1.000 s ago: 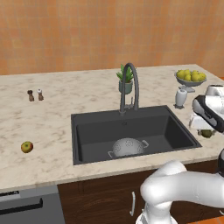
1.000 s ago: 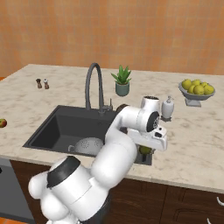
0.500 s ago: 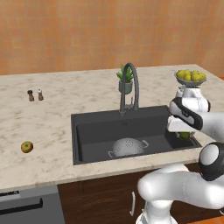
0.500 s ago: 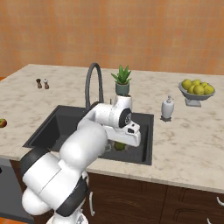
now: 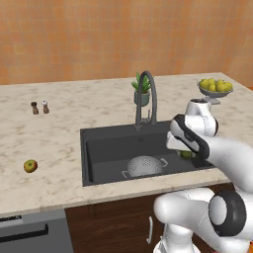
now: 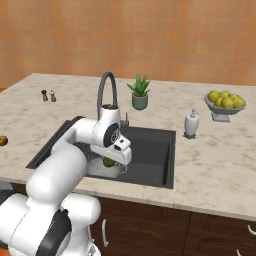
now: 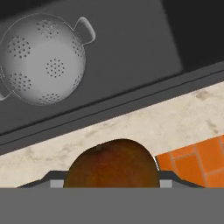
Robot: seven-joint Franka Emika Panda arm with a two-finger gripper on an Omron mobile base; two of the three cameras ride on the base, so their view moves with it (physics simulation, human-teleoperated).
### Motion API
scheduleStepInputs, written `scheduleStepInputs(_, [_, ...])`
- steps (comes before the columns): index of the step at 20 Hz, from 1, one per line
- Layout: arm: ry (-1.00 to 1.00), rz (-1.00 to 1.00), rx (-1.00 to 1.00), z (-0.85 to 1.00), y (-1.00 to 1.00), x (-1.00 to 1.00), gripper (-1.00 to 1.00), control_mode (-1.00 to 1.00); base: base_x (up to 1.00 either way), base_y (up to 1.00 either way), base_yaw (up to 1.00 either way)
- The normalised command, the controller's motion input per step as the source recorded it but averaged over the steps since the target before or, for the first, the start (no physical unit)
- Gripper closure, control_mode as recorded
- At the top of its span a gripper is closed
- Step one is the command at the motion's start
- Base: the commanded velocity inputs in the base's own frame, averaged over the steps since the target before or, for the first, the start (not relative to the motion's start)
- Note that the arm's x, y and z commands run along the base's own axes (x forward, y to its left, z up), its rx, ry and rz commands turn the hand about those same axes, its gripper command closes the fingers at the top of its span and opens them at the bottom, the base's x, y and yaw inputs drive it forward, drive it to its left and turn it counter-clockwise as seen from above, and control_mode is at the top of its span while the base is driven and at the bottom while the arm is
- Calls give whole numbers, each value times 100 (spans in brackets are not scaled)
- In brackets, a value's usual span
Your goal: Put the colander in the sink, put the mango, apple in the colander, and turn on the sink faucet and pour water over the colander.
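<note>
My gripper (image 5: 187, 154) is shut on the mango (image 5: 186, 154), a dark olive fruit, and hangs over the right part of the sink (image 5: 101, 148). In the hand view the mango (image 7: 113, 165) sits between the fingertips at the bottom, with the colander (image 7: 41, 63) below and off to one side on the basin floor. The perforated metal colander (image 5: 144, 165) stands in the sink, in front of the dark gooseneck faucet (image 5: 147, 96). No water runs from the spout. The apple (image 5: 30, 166) lies on the counter far to the left of the sink.
A grey stemmed bowl of yellow-green fruits (image 5: 214, 88) stands at the back right. A white soap dispenser (image 6: 191, 123) is on the counter right of the sink, a potted plant (image 5: 142, 91) behind the faucet, and two small shakers (image 5: 39, 107) at the back left.
The arm has swung left from the counter right of the sink to above the basin, carrying the mango with it. The colander and the apple have stayed put.
</note>
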Motion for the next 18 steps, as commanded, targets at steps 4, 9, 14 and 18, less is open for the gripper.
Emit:
scheduleStepInputs(4, [-15, -9, -6, 0, 100, -3, 100, -100, 0, 0, 0])
scheduleStepInputs(9, [-7, -6, -11, 0, 100, 0, 100, -100, 0, 0, 0])
scheduleStepInputs(14, [-9, -10, -13, 0, 100, 17, 100, -100, 0, 0, 0])
scheduleStepInputs(18, [-13, -21, -11, 0, 94, 44, 100, -100, 0, 0, 0])
